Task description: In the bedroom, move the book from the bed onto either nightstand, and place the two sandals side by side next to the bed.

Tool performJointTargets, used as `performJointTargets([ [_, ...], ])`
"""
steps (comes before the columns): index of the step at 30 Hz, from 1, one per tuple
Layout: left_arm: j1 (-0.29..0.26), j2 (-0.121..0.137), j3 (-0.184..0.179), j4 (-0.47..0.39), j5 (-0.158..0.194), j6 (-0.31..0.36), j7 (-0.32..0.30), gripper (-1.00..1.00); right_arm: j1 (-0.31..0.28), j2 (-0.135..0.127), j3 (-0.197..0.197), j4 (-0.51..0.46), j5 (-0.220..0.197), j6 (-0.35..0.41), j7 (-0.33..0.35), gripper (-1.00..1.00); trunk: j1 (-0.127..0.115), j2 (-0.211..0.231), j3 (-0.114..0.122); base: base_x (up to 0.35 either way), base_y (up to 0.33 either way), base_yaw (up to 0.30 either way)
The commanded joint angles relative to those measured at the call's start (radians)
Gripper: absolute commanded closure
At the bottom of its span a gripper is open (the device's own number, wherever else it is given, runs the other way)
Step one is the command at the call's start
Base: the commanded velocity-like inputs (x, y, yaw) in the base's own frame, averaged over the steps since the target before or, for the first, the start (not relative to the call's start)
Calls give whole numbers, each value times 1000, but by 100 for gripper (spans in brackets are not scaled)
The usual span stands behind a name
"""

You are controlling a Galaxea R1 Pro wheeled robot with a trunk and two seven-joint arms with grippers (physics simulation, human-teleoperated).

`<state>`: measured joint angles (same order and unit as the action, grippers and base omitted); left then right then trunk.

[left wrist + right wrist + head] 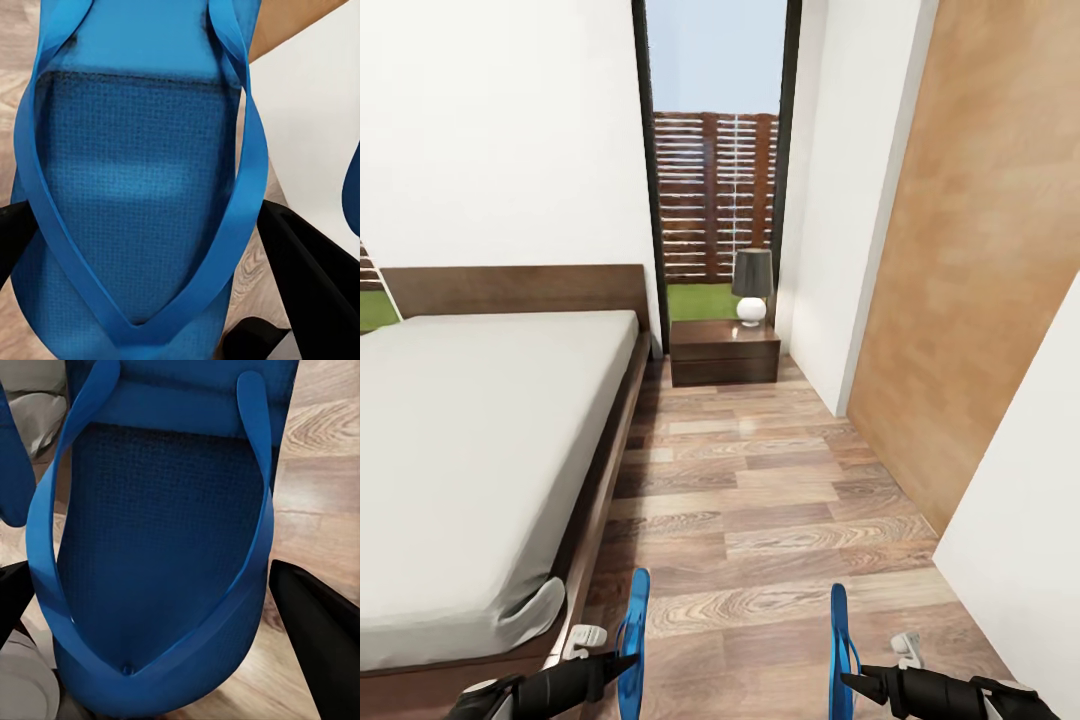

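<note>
I hold the two sandals, both bright blue flip-flops standing on edge above the wood floor. My left gripper [622, 662] is shut on the left sandal [633, 625], close to the foot corner of the bed [480, 440]. In the left wrist view this sandal [142, 172] sits between the black fingers [304, 262]. My right gripper [852, 682] is shut on the right sandal [839, 640]. The right wrist view has that sandal [165, 540] between the fingers [319, 630]. A nightstand [724, 352] stands at the far end beside the headboard. The book is out of view.
A dark-shaded lamp [752, 286] stands on the nightstand, before a tall window [715, 150] with a slatted fence behind. A white wall and a brown wood panel [980, 270] close the aisle on the right. Plank floor [760, 500] runs between bed and wall.
</note>
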<state>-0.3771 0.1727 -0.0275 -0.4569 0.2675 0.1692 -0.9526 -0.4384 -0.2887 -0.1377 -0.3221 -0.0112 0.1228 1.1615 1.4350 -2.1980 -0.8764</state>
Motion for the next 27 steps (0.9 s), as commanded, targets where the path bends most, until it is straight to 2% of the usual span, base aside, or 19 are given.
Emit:
performJointTargets([
  [1, 0, 1, -3, 0, 9, 10, -2, 100, 0, 0, -4, 0, -1, 11, 5, 100, 0, 0, -1, 0, 0, 0],
  [9, 0, -3, -9, 0, 5, 8, -2, 100, 0, -1, -5, 0, -2, 11, 6, 100, 0, 0, -1, 0, 0, 0],
  [16, 0, -7, -50, 1, -58, -33, -2, 100, 0, 0, -4, 0, -2, 11, 6, 100, 0, 0, -1, 0, 0, 0],
  [21, 0, -6, -53, 1, -65, -38, -2, 100, 0, 0, -4, 0, -2, 11, 5, 100, 0, 0, -1, 0, 0, -9],
  [27, 0, -6, -54, 1, -66, -39, -2, 100, 0, 0, -3, 0, -2, 11, 4, 100, 0, 0, 3, 0, 0, -175],
])
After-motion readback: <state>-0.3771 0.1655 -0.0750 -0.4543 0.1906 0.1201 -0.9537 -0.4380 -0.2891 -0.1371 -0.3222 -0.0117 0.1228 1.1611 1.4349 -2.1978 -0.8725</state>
